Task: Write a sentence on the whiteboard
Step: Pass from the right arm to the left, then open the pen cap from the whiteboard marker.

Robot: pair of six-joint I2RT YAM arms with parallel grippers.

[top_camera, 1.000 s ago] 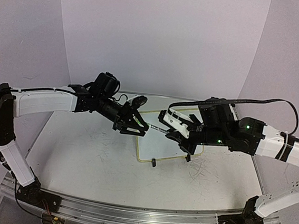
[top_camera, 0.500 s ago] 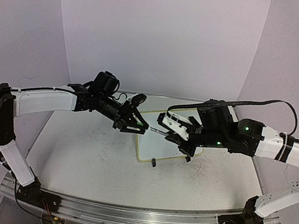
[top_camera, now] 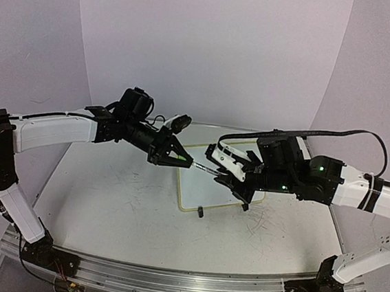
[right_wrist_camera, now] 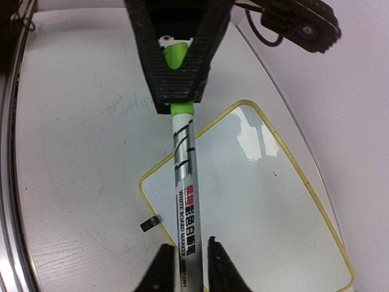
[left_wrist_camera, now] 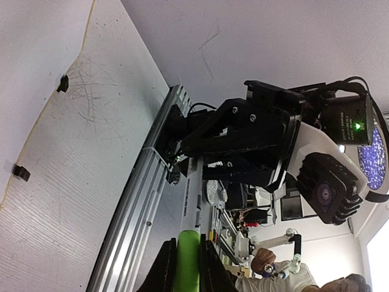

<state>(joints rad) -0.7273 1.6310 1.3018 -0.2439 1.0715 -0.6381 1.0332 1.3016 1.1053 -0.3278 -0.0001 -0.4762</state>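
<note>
In your overhead view, the whiteboard (top_camera: 199,191) lies flat on the table (top_camera: 106,206), right of centre, its two black clip feet (top_camera: 201,212) on the near edge. Both arms meet above the board's far-left corner with the marker (top_camera: 203,168) bridging them. Your left gripper (top_camera: 183,162) is pinched down on the marker's green cap (top_camera: 180,160), and your right gripper (top_camera: 218,173) sits at the barrel's other end. In your left wrist view, the two fingers (left_wrist_camera: 165,267) press against the sides of the green cap (left_wrist_camera: 187,261), so that gripper is clamped on it. The right arm (left_wrist_camera: 255,140) faces you, and the whiteboard (left_wrist_camera: 24,55) is at the upper left with its yellow rim and both clips showing. In your right wrist view, the silver barrel of the marker (right_wrist_camera: 184,176) runs up from between your right gripper's (right_wrist_camera: 188,246) fingers (right_wrist_camera: 163,267) into the closed jaws of the left gripper (right_wrist_camera: 177,91). The right fingers flank the barrel closely, but you cannot tell whether they are squeezing it or only sitting beside it. The whiteboard (right_wrist_camera: 255,207) lies below the marker, its face plain white with some glare.
</note>
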